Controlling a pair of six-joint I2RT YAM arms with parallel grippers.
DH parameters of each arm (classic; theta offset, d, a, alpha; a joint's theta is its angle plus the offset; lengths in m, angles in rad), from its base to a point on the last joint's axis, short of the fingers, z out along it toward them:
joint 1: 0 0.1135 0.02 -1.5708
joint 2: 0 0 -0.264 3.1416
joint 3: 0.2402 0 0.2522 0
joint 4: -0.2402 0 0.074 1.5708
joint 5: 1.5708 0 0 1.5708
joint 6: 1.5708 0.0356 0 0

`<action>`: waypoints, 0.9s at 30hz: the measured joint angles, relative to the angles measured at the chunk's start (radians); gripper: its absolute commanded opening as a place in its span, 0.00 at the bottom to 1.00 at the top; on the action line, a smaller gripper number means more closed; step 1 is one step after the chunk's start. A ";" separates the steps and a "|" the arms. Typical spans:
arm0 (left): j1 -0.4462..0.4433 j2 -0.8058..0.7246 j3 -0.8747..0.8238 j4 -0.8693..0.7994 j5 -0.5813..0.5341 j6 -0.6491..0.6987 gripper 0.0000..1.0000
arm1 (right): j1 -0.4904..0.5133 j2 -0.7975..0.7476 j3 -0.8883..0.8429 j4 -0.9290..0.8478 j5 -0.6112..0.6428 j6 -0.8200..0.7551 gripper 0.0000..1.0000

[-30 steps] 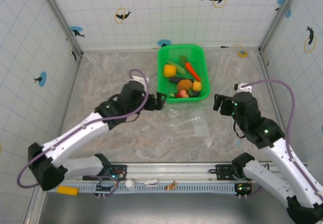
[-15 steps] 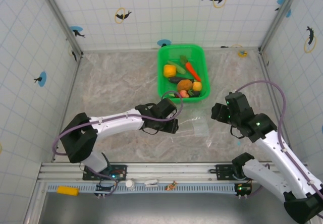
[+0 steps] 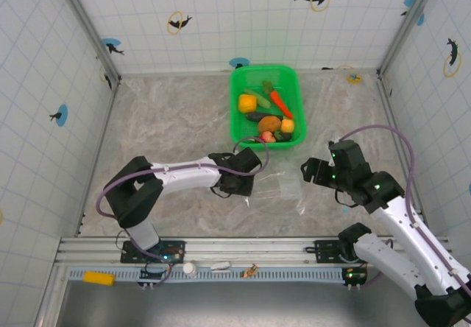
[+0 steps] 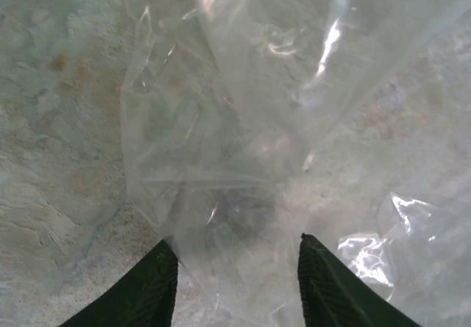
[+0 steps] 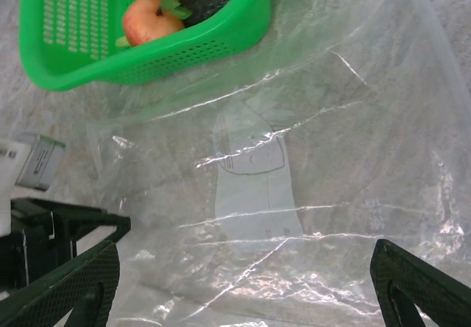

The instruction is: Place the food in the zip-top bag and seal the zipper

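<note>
The zip-top bag point(image 3: 280, 188) lies flat and crumpled on the table just in front of the green basket point(image 3: 239, 124). The food point(image 3: 266, 117) is piled in that basket: a carrot, yellow-orange rounds, brown and dark pieces. My left gripper point(image 3: 252, 185) is low at the bag's left edge. In the left wrist view its jaws point(image 4: 235, 240) stand apart with bag film point(image 4: 243, 143) between the fingers. My right gripper point(image 3: 305, 171) hovers at the bag's right side, and its jaws point(image 5: 244, 246) are wide open over the bag point(image 5: 294, 194). I cannot make out the zipper.
The basket wall point(image 5: 184, 54) borders the bag's far edge, with a red fruit point(image 5: 147, 18) just inside it. The left arm's black gripper body point(image 5: 44, 224) sits at the bag's other side. Tiled walls close off the table on three sides.
My left arm swung from beside the basket down to the bag's left edge, and its jaws narrowed. My right gripper moved down and left toward the bag.
</note>
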 measured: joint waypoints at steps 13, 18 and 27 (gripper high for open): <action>0.174 -0.166 -0.158 -0.092 -0.080 0.158 0.01 | -0.002 0.049 -0.047 0.045 -0.111 -0.063 0.99; 0.232 -0.224 -0.222 -0.170 -0.238 0.282 0.47 | -0.019 0.076 -0.082 0.077 -0.164 -0.085 0.87; 0.263 -0.240 0.006 -0.263 -0.359 0.318 0.51 | -0.132 0.197 -0.186 0.183 -0.343 -0.069 0.79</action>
